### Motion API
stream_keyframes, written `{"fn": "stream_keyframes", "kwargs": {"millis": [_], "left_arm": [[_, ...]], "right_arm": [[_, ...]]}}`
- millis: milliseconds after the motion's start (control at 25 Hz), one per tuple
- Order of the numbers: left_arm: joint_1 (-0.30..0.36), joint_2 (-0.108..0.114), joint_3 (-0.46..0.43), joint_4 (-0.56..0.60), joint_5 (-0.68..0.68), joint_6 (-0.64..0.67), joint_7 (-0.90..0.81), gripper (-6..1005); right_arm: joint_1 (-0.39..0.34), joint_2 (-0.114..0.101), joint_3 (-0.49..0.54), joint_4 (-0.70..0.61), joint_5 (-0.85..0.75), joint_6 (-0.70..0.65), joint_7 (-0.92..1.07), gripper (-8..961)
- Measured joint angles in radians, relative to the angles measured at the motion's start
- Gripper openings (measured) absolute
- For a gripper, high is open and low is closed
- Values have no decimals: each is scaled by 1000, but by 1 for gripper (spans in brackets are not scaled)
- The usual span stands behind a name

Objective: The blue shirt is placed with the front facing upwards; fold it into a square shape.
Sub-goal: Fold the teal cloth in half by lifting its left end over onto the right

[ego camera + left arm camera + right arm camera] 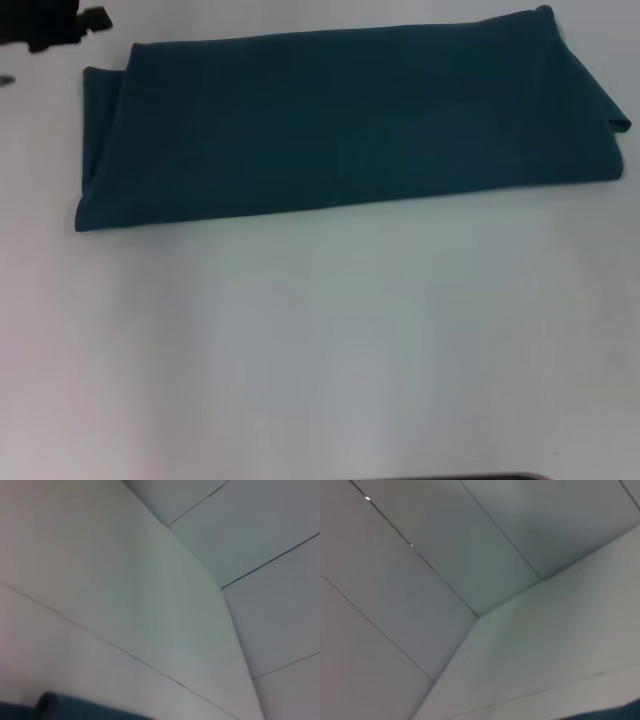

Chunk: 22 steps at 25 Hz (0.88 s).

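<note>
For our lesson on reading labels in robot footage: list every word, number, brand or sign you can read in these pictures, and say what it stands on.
None can be read.
The dark teal-blue folded cotton shirt shows only plain cloth; no lettering is visible on its upper face.
The white table bears no marks.
The black left end effector at the far left corner shows no label.
Both wrist views show only plain white panels and the shirt's edge.

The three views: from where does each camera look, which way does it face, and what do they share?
Head view: from the robot's head, forward and down at the dark teal-blue folded cotton shirt on the white table; a black left pincer shows at the far left corner.
Left wrist view: faces pale panels; shirt edge; no own fingers.
Right wrist view: faces similar panels; no body parts.
Shared: all three views show the shirt.
</note>
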Motion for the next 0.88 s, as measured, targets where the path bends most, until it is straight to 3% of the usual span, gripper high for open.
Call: {"fn": "stream_keyframes", "kwargs": {"millis": [200,280,480,560,720,880], "left_arm": [[83,-40,-4,71,-116,10,70,888],[110,-45,-12,135,-138,9,92,888],[121,-38,-15,195,-138,-2,94,887],[121,-45,-13,204,-138,-35,94,886],[107,-82,-2,217,-130,-138,114,886],[84,-88,-1,264,-127,-223,131,885]], "right_arm": [[-54,18,6,59,-1,-51,-46,927],[-60,21,4,100,-20,-63,-72,927],[-55,22,5,155,-83,-63,-101,927],[-51,22,7,159,-93,-58,-101,927],[-44,26,10,162,-95,-56,-102,927],[-38,29,10,168,-95,-56,-102,927]]}}
